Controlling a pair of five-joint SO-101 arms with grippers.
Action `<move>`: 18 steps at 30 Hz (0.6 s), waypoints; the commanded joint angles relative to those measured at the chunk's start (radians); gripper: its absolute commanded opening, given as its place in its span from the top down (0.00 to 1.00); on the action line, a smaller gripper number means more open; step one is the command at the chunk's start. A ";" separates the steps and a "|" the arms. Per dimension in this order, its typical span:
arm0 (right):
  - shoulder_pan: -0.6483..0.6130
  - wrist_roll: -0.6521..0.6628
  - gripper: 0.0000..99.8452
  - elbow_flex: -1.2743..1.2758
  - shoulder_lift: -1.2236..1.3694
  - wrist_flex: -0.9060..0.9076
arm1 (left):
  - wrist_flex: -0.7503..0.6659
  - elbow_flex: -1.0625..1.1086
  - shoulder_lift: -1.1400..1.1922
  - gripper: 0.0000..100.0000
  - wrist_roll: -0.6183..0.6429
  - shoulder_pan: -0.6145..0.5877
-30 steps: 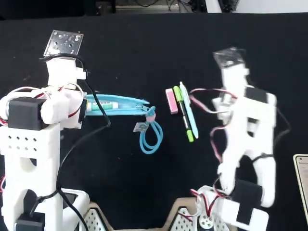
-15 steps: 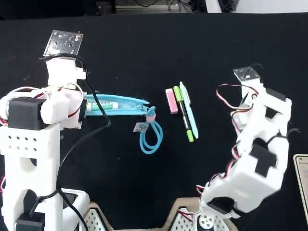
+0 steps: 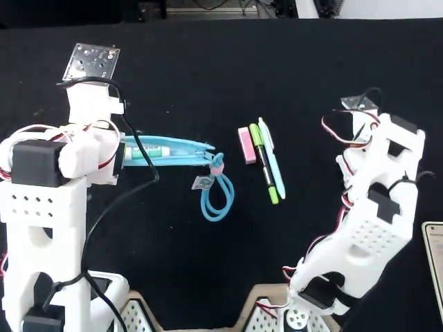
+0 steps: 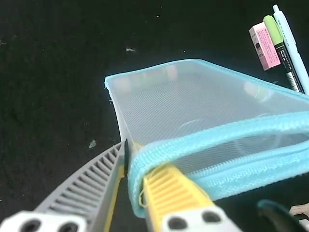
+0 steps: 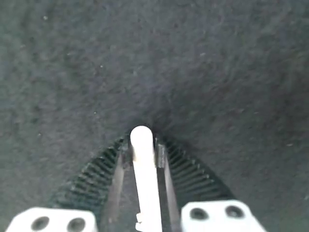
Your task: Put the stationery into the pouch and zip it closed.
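Observation:
A light blue mesh pouch (image 3: 173, 151) lies on the black table, mouth open, with a green-labelled item inside. My left gripper (image 3: 123, 155) is shut on the pouch's (image 4: 193, 106) zipper edge; the left gripper (image 4: 128, 154) pinches the blue rim. A pink eraser (image 3: 246, 145), a green highlighter (image 3: 264, 162) and a light blue pen (image 3: 273, 160) lie side by side right of the pouch. The eraser (image 4: 264, 46) and highlighter (image 4: 277, 38) lie beyond the pouch. My right arm (image 3: 377, 180) stands folded right of the stationery. My right gripper (image 5: 142, 140) is closing on a thin white stick (image 5: 145, 174), close over bare table.
A blue loop strap (image 3: 217, 198) with a small tag (image 3: 202, 182) trails from the pouch's zipper end. A tan card (image 3: 435, 256) lies at the right edge. The arm bases (image 3: 291, 315) stand at the front edge.
The right arm has swung to the right, away from the stationery, and folded up. The left arm, the pouch and the three stationery items have stayed put.

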 commanded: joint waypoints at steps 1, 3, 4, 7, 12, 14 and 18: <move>0.015 0.008 0.90 -0.054 0.031 -0.002 | 0.006 -0.008 0.002 0.97 -0.002 -0.004; 0.017 0.012 0.91 -0.054 0.039 -0.003 | 0.006 -0.008 0.002 0.97 -0.002 -0.004; 0.020 0.011 0.94 -0.054 0.039 -0.003 | 0.006 -0.008 0.002 0.97 -0.002 -0.004; 0.029 0.008 0.98 -0.056 0.008 0.021 | 0.006 -0.007 0.002 0.97 -0.002 -0.004; 0.049 0.009 0.99 -0.051 -0.168 0.135 | 0.006 -0.007 0.002 0.97 -0.002 -0.004; 0.048 0.012 0.99 -0.048 -0.263 0.203 | 0.006 -0.007 0.002 0.97 -0.002 -0.004; 0.040 0.015 0.99 -0.047 -0.460 0.334 | 0.006 -0.005 0.002 0.97 -0.002 -0.004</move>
